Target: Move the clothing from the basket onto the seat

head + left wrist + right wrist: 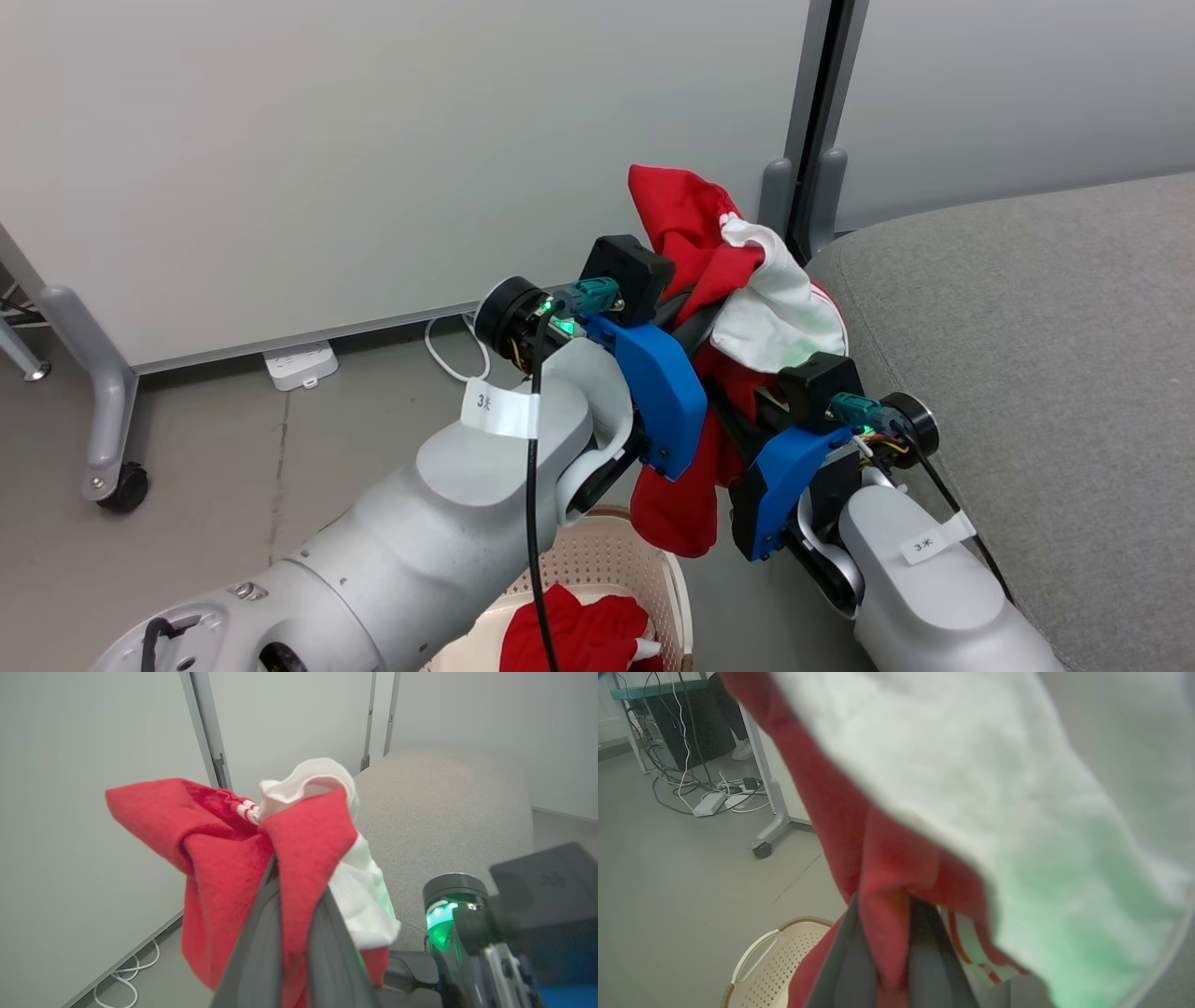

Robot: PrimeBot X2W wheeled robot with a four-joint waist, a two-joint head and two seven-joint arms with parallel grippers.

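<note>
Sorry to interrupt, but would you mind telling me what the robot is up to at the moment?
It is moving laundry to the sofa. The left claw and the right claw both pinch one red and white garment, held up in the air beside the grey sofa seat and not yet laid on it. A second red garment lies in the laundry basket on the floor below.

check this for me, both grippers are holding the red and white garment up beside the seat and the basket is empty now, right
One thing is wrong. The left gripper and right gripper do hold the garment up beside the seat, but the basket is not empty: the head view shows more red clothing lying in it.
</note>
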